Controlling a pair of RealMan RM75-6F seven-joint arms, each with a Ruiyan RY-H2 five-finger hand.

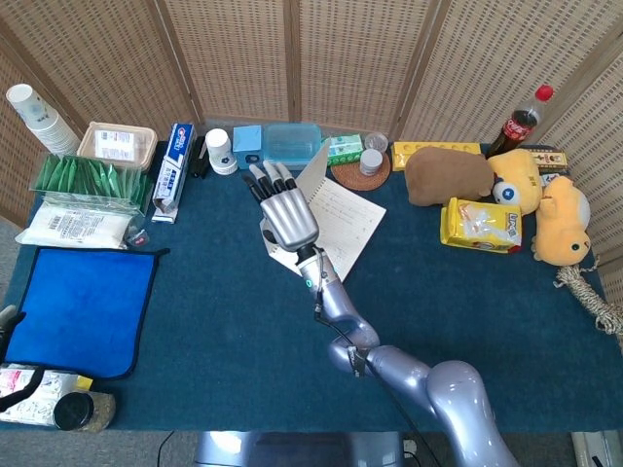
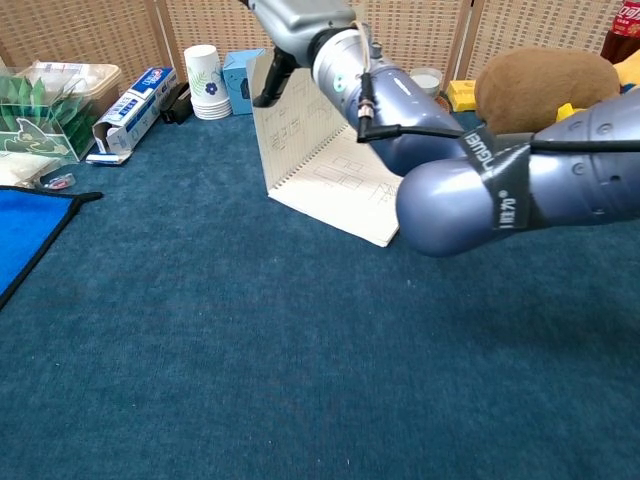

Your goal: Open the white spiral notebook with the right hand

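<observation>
1. Fingers [image 1: 265, 181] of the right hand [image 1: 285, 212] lie straight and slightly spread over the notebook [image 1: 343, 226] in the head view; they do not pinch the raised cover.
2. From the chest view, only the hand's underside [image 2: 295, 25] shows at the top edge, with a dark thumb [image 2: 270, 82] hanging down beside the cover's [image 2: 290, 125] top corner.
3. That same view shows the cover standing nearly upright on its spiral edge, while the head view shows it only as a thin white sliver beside the hand.
4. Only the head view takes in the whole table [image 1: 224, 321]: a blue mat [image 1: 78, 309] at the left, a toothpaste box [image 1: 173, 167], paper cups [image 1: 221, 152], plush toys [image 1: 563, 229] and a cola bottle [image 1: 521, 122] at the right.
5. The head view shows part of the left hand at its left edge.
6. Lying at the table's middle rear, the notebook is white, open, its lower page [image 2: 345, 190] flat on the blue cloth and carrying faint handwriting, with ruled lines also on the cover's inner face.
</observation>
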